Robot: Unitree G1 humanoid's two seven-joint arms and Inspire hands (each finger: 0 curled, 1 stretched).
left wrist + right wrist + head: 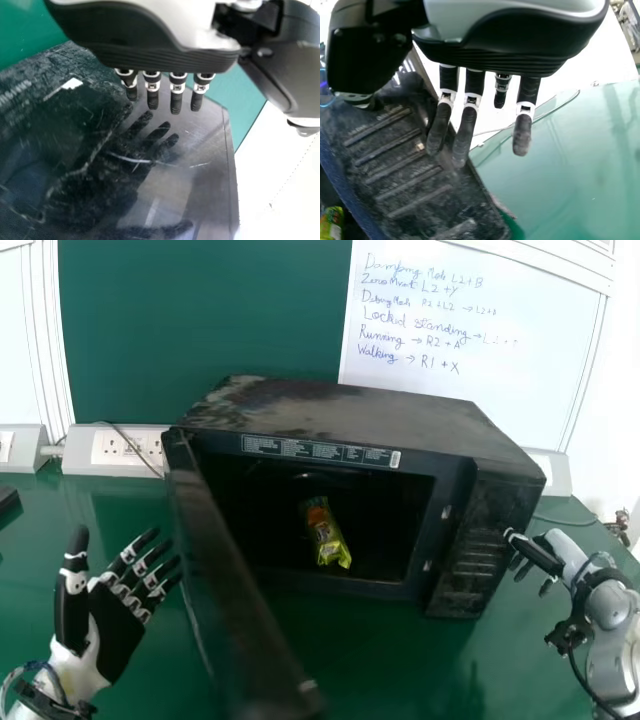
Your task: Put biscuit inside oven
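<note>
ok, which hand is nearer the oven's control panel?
Right. The right hand is right at the control panel, by its outer edge; the left hand is off to the left, just beside the open door.

One black microwave oven [345,415] stands on a green table [410,670], door [240,605] open, one yellow-green biscuit packet [328,540] inside. The left hand [117,628], fingers spread, is beside the door; the right hand [566,548] is at the control panel [474,558]. Behind: one handwritten white sheet [480,325], one socket strip [88,460].
</note>
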